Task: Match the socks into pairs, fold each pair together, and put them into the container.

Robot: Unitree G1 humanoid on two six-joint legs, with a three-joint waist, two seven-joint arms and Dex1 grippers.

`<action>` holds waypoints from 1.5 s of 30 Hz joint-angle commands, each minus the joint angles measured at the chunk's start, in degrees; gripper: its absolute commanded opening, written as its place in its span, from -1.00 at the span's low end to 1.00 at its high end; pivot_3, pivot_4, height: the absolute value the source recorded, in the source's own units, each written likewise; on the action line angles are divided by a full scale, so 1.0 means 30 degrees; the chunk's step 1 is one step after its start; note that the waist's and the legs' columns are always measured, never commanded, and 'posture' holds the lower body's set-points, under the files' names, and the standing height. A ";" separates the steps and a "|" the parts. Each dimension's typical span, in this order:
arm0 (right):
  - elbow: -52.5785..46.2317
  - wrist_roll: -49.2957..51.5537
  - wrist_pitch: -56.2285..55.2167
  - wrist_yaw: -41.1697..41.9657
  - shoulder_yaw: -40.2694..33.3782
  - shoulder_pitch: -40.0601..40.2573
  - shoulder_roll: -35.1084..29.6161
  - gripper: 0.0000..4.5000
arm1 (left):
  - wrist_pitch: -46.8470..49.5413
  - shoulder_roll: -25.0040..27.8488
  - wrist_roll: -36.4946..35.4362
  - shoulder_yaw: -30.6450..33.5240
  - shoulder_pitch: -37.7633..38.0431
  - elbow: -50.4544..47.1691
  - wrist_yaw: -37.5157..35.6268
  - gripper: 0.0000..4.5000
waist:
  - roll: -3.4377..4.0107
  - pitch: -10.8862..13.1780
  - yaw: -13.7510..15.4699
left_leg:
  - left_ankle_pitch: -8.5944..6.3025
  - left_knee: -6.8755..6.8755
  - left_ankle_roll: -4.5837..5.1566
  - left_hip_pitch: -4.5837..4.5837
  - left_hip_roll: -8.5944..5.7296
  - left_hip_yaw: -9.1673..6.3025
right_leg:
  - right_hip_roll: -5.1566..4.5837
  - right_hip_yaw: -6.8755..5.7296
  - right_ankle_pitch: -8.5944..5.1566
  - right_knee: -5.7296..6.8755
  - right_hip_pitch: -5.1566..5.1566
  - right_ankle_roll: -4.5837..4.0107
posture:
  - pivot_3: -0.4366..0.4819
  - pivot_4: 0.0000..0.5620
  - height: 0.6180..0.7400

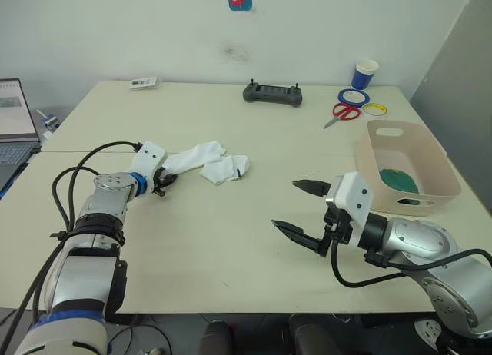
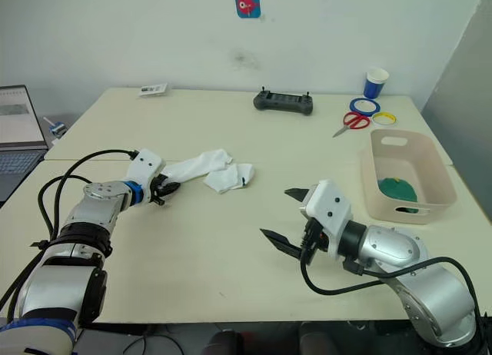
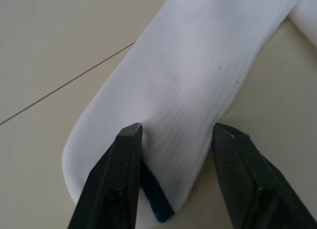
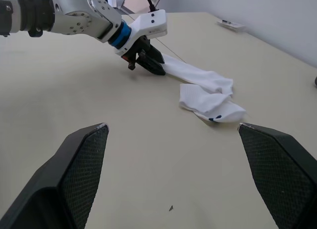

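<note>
Two white socks lie together left of the table's middle: a long one and a folded one with small navy marks. My left gripper is closing on the long white sock's cuff end; its fingers have the ribbed fabric between them. Over bare table right of centre, my right gripper hangs wide open with nothing in it. The beige-pink container stands at the right edge, and a dark green sock lies inside it.
A black controller sits at the back centre. Red scissors, a blue tape ring, a yellow ring and a paper cup are behind the container. A laptop stands at the far left.
</note>
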 commanded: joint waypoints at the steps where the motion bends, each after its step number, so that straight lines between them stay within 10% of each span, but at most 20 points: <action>1: -0.0839 0.0048 -0.0512 -0.0269 0.0036 0.0001 -0.0082 1.00 | 0.0955 0.0550 0.0420 -0.0150 0.0575 0.0661 -0.0241 -0.66 | -0.0002 -0.0002 -0.0116 | 0.0000 0.0002 0.0001 0.0006 0.0000 0.0003 | 0.0000 0.0006 0.0000 0.0014 0.0000 0.0001 | -0.05 -0.47 1.00; 8: -0.0803 -0.0028 -0.1020 -0.0233 0.0076 0.0407 -0.0553 1.00 | 0.2566 0.1457 -0.1018 0.0837 0.2759 -0.3066 -0.2129 -0.99 | -0.0002 -0.0003 -0.0566 | 0.0005 -0.0002 0.0007 0.0033 0.0007 0.0013 | 0.0005 0.0026 -0.0004 0.0059 -0.0010 0.0001 | -0.05 -0.47 1.00; 18: -0.0882 0.0311 -0.1442 0.0265 -0.0010 0.1010 -0.1354 1.00 | 0.6941 0.4117 -0.5913 0.1237 1.3382 -2.0183 -0.8136 -0.99 | 0.0006 -0.0004 -0.0504 | 0.0003 -0.0052 0.0005 0.0022 0.0014 0.0041 | -0.0040 0.0053 -0.0053 0.0018 -0.0024 -0.0016 | -0.05 -0.47 1.00; 32: -0.1056 0.0463 -0.1717 0.0834 0.0039 0.1427 -0.2010 1.00 | 0.6539 0.5060 -0.6641 0.0539 1.7587 -2.6226 -0.8303 -0.99 | 0.0009 -0.0002 0.0016 | 0.0002 -0.0089 0.0007 0.0007 0.0010 0.0073 | -0.0051 0.0051 -0.0051 -0.0087 -0.0026 -0.0036 | -0.05 -0.47 1.00; 45: -0.0442 -0.1056 -0.2914 0.1356 0.2133 0.1215 -0.2429 1.00 | 0.0183 0.5233 -0.7568 0.6652 2.1796 -2.6092 -0.9798 0.70 | 0.0003 0.0005 -0.0008 | 0.0002 -0.0123 0.0006 0.0010 0.0029 0.0076 | -0.0049 0.0047 -0.0098 -0.0090 -0.0046 -0.0121 | -0.05 -0.47 1.00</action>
